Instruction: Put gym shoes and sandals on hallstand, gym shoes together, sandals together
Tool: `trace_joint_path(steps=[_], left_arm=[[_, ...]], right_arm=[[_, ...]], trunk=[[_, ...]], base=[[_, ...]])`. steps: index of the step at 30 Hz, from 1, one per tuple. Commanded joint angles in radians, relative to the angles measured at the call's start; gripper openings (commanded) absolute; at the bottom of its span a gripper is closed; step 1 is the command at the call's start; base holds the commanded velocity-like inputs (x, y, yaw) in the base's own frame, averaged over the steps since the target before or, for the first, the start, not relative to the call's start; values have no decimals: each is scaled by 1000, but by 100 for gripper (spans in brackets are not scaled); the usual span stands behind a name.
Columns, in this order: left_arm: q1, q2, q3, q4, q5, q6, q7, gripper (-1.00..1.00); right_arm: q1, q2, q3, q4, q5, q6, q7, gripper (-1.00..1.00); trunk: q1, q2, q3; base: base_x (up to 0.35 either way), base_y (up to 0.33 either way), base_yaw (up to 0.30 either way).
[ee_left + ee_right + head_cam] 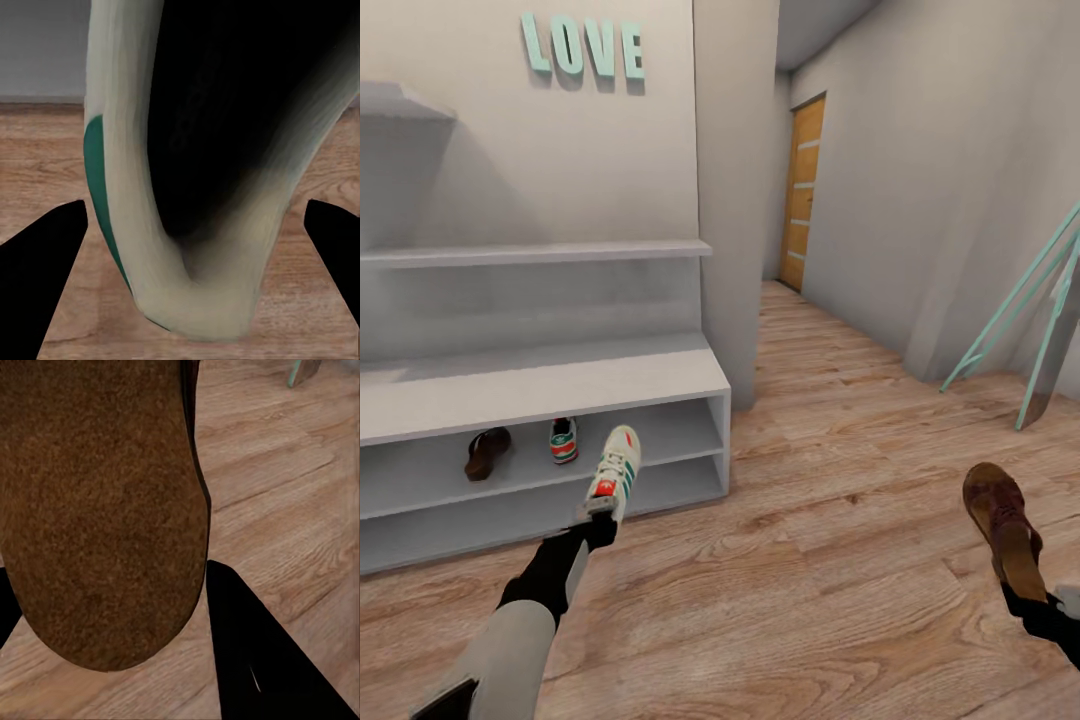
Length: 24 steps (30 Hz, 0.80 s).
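Wood-grain corridor floor (830, 560) runs toward a tan door (801, 190). Left claw (596, 517) grips 1 gym shoe (614, 472) before the hallstand (550, 385); another shoe (564, 440) and sandal (487, 452) sit on its upper tier. Right claw (1022, 597) clasps a second sandal (1000, 520).

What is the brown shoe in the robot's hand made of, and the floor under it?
The dark reddish-brown sandal in the right gripper looks like soft suede-type leather: its surface is matte and finely speckled, with no shine. The light brown corridor floor looks like wood planks, with grain streaks and board seams, though it could be printed laminate.
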Motion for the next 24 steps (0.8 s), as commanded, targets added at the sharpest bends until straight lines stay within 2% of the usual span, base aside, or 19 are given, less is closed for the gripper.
trace_joint_path(steps=[1, 4, 7, 12, 17, 24], left_arm=[[-3, -1, 7, 3, -5, 7, -1, -100], [-5, 3, 13, 18, -5, 14, 5, -100], [-1, 5, 12, 20, -5, 8, 6, -100], [-1, 6, 8, 13, -7, 0, 2, -100], [-2, 7, 7, 17, -7, 0, 4, -100], [-2, 7, 8, 22, -7, -1, 6, -100]], right_arm=[[0, 1, -3, -22, 3, 19, 8, -100], [0, 2, -1, -96, -27, 65, 11, -100], [0, 9, 4, -114, -45, 80, 15, -100], [0, 25, 7, -87, -48, 83, 14, -100], [1, 28, 7, -54, -48, 82, 14, -100], [1, 29, 7, -42, -47, 82, 13, -100]], trunk=[[0, 0, -1], [0, 0, -1], [0, 0, -1], [0, 0, -1], [15, -28, -14], [15, -28, -23]], base=[[0, 0, 0], [0, 0, 0], [0, 0, 0], [0, 0, 0], [0, 0, 0], [0, 0, 0]])
